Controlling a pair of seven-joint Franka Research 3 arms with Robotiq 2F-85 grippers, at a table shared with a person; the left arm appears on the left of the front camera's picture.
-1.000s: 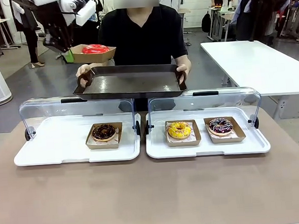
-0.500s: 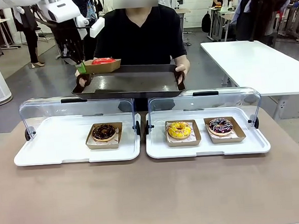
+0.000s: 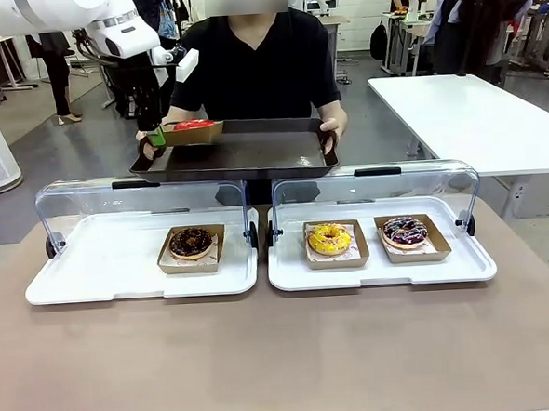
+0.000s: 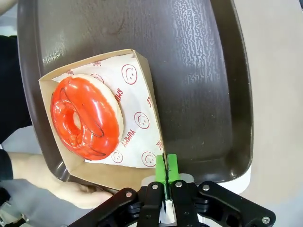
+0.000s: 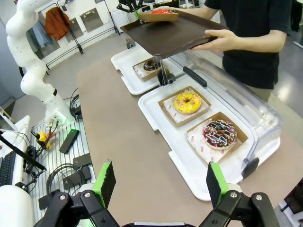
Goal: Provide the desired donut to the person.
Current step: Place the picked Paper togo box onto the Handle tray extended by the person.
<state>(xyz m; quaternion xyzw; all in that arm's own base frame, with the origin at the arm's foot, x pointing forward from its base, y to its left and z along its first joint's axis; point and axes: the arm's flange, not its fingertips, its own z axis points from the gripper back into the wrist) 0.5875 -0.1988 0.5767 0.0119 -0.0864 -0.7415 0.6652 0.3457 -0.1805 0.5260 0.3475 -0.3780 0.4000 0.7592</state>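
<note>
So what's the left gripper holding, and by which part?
The left gripper pinches the brown cardboard tray of the red-glazed donut by its rim.

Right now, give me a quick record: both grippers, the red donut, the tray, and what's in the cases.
left gripper: shut on the box edge
red donut: in the box, over the tray's corner; contact unclear
tray: held by the person's hands
right gripper: open, empty
cases: chocolate donut left; yellow donut and sprinkled donut right
</note>
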